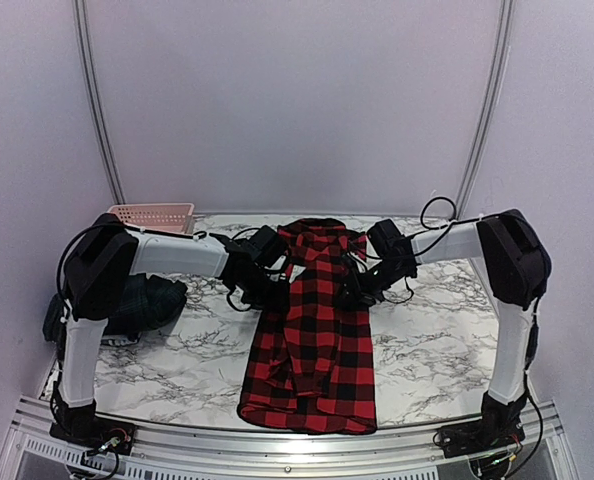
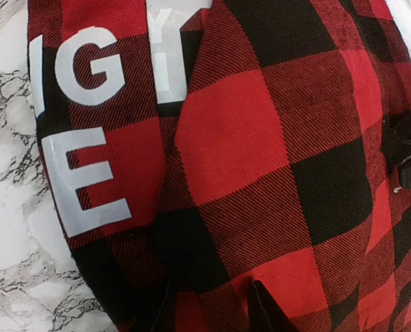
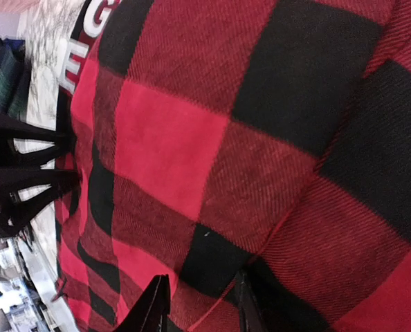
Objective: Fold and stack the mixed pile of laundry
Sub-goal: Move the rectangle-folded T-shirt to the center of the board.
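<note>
The shirt (image 1: 312, 345) is red-and-black checked flannel, laid lengthwise down the middle of the bench (image 1: 427, 350), with its hem at the near edge and its collar end toward the far edge. The lower half lies wide and mostly flat, with shallow wrinkles. About halfway up it is drawn in from both sides, and the top bunches into folds. Up close the cloth (image 2: 261, 152) bulges in a smooth curve and shows a diagonal weave (image 3: 192, 138). White block lettering (image 2: 88, 76) runs along its left edge, partly tucked under a fold. The plaid garment (image 1: 147, 300), dark green, sits crumpled in a heap at the bench's left edge, well apart from the shirt.
</note>
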`<action>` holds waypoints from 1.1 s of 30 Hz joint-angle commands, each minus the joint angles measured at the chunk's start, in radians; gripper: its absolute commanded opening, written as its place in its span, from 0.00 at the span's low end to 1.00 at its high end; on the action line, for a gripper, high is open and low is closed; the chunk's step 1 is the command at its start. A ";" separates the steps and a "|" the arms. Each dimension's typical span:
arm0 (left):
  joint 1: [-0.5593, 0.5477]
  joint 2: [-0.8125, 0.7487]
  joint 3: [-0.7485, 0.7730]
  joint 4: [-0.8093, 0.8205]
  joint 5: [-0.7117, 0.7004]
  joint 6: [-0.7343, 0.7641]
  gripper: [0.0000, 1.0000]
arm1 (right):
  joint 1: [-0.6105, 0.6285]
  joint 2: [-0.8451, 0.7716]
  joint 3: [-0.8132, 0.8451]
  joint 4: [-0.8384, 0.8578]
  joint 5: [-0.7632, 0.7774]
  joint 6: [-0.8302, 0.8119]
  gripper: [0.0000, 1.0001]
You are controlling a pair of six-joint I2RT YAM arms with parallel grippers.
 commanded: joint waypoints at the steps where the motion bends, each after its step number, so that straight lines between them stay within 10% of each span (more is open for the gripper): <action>1: 0.027 0.073 0.022 -0.018 0.006 -0.027 0.38 | -0.016 0.099 0.045 0.021 0.036 -0.038 0.34; 19: 0.145 0.051 0.159 0.002 0.033 -0.021 0.51 | -0.110 0.116 0.347 -0.140 0.020 -0.082 0.37; 33: -0.040 -0.508 -0.575 0.190 0.032 -0.334 0.67 | -0.044 -0.497 -0.372 -0.107 -0.032 0.056 0.45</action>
